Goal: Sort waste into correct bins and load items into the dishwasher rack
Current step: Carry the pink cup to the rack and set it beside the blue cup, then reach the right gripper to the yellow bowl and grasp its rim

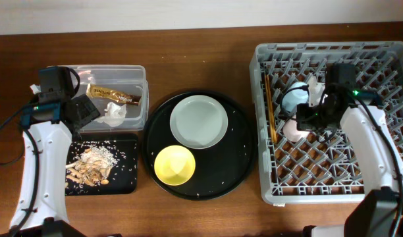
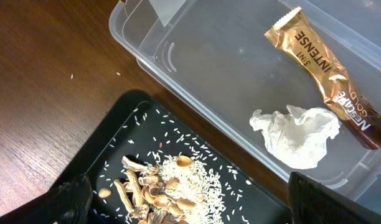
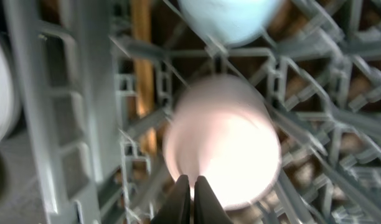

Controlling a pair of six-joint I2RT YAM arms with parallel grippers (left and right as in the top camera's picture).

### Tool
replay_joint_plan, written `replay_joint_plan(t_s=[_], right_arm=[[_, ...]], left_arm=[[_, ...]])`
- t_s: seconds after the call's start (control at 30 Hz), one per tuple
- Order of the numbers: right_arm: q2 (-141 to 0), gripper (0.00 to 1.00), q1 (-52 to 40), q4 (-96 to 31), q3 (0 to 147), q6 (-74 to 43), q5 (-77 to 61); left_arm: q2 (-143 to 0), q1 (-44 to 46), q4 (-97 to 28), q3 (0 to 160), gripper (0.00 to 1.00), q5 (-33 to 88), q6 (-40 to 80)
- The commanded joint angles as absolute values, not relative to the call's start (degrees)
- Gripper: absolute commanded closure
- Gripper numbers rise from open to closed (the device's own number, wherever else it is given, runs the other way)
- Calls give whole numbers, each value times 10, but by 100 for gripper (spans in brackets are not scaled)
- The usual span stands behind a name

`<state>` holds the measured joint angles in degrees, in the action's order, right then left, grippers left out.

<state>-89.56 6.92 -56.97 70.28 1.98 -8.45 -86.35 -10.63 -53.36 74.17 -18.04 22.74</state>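
The pink cup (image 3: 221, 143) lies on its side in the rack (image 1: 264, 164), left of middle, mouth toward your right wrist camera. Your right gripper (image 3: 190, 186) sits at the cup's near rim with its jaws pressed together. You cannot tell whether the rim is caught between them. That arm comes up from the near right corner and leans far and left across the rack, wrist bent down. The blue cup (image 1: 297, 99) is just beyond the pink one, and the chopsticks (image 1: 270, 108) lie along the rack's left side.

On the round tray (image 1: 241, 164) in the middle of the bench (image 1: 208, 46) are the plate (image 1: 199, 121) and, nearer, the bowl (image 1: 174, 164).

At far left, the wrapper (image 2: 327, 74) and tissue (image 2: 296, 134) lie in the clear box (image 1: 132, 72). The scraps (image 2: 159, 190) sit in the black tray (image 1: 126, 184) just nearer. Your left gripper (image 2: 200, 200) hangs over the line between box and tray, jaws spread wide and holding nothing. That arm runs up the bench's left edge.
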Motion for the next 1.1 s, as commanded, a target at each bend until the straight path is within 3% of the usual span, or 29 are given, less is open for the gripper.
replay_joint_plan(t_s=[0.0, 0.2, 0.27, 0.3, 0.33, 0.37, 0.4, 0.5, 0.53, 0.6, 0.7, 0.77, 0.93, 1.0, 1.07], right_arm=[[-868, 94, 68, -596, 717, -16, -22], [-868, 92, 67, -609, 794, -1, -163], [-868, 80, 59, -623, 822, 0, -198], [-868, 72, 43, -622, 823, 10, -209], [-868, 48, 28, -622, 823, 15, -211], [-869, 15, 11, -620, 823, 14, -211], [-871, 2, -10, -615, 823, 14, -223], [-887, 0, -44, -600, 823, 10, -237], [-896, 17, -56, -595, 823, 10, -235], [-916, 35, -79, -580, 823, 10, -193], [-957, 38, -109, -561, 823, -12, -85], [-991, 45, -116, -549, 823, -12, -80], [-1043, 49, -116, -538, 823, -37, -49], [-1047, 70, -116, -547, 822, -37, -49], [-1047, 78, -116, -562, 822, -37, -49]], left_arm=[[-855, -107, -533, 749, 1, -184, 223], [-855, -107, -533, 749, 1, -184, 223], [-855, -107, -533, 749, 1, -184, 223], [-855, -107, -533, 749, 1, -184, 223], [-855, -107, -533, 749, 1, -184, 223], [-855, -107, -533, 749, 1, -184, 223], [-855, -107, -533, 749, 1, -184, 223], [-855, -107, -533, 749, 0, -184, 223], [-855, -107, -533, 749, 1, -184, 223], [-855, -107, -533, 749, 1, -184, 223], [-855, -107, -533, 749, 1, -184, 223], [-855, -107, -533, 749, 1, -184, 223], [-855, -107, -533, 749, 1, -184, 223], [-855, -107, -533, 749, 1, -184, 223], [-855, -107, -533, 749, 1, -184, 223]])
